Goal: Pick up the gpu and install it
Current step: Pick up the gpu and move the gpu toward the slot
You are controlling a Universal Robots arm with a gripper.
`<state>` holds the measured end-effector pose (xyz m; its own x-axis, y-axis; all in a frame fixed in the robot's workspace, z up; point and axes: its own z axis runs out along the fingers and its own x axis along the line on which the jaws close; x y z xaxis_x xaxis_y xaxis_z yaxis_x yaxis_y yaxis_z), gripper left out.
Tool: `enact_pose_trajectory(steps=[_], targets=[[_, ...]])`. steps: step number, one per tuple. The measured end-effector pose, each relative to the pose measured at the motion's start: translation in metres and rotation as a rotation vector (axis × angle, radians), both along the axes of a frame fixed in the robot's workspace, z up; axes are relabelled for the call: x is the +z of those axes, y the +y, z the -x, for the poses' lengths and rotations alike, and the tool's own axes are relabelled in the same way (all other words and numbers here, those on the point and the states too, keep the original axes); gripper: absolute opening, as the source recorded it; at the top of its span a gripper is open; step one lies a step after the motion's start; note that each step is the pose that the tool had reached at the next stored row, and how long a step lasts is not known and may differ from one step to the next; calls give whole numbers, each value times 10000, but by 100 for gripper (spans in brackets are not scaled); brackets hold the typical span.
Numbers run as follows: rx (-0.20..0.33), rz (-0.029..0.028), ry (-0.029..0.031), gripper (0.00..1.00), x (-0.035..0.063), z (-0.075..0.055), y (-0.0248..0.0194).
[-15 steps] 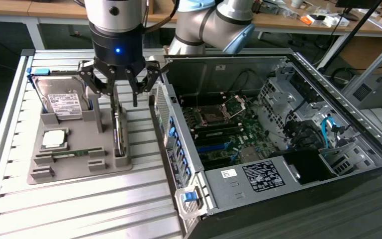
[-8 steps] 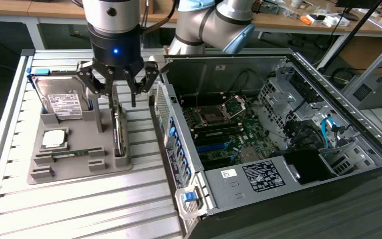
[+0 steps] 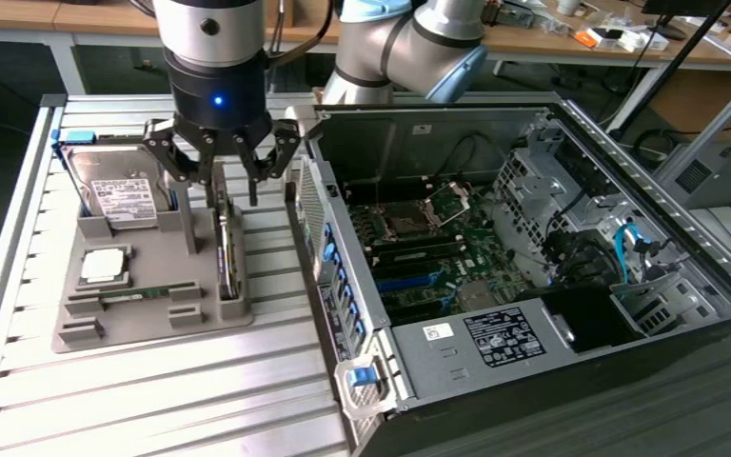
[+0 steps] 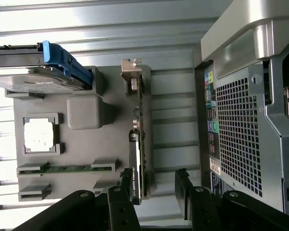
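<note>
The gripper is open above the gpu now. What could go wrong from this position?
1. The gpu stands near one finger, not centred in the open gripper; coming down, that finger may hit the card's top edge.
2. The gripper is over the end away from the bracket, so the card may tilt when lifted.

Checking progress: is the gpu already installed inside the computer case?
No, the gpu stands on edge in the grey holder outside the case, below the open gripper.
</note>
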<state>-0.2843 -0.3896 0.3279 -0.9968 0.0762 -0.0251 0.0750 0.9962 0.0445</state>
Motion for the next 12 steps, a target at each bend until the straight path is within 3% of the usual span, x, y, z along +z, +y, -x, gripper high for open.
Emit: enact_pose_trajectory(steps=[12], targets=[[0,0,-1,48,-82,34,11]])
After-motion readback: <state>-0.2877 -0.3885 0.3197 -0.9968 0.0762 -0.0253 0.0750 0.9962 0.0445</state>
